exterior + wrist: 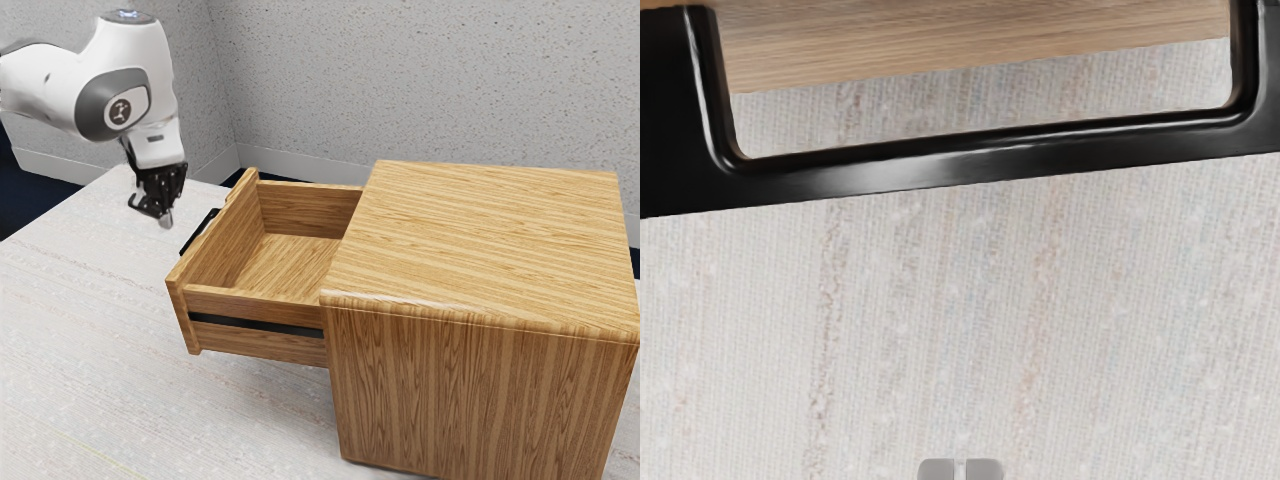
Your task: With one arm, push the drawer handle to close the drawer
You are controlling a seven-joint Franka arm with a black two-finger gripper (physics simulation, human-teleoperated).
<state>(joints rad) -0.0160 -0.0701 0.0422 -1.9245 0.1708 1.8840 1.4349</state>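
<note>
At upper left, we hold our gripper (168, 220) pinched narrow outside the handle (198, 232), likely to push the drawer (232, 240) inward.

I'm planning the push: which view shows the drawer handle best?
The wrist view: the handle looms close, its long bar unobstructed. The exterior view shows it as a small dark strip partly hidden by the drawer front.

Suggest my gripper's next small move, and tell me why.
Probably ease the gripper over to the handle, ready to push: the drawer stands open, and a gap separates the closed fingertips from the handle.
</note>
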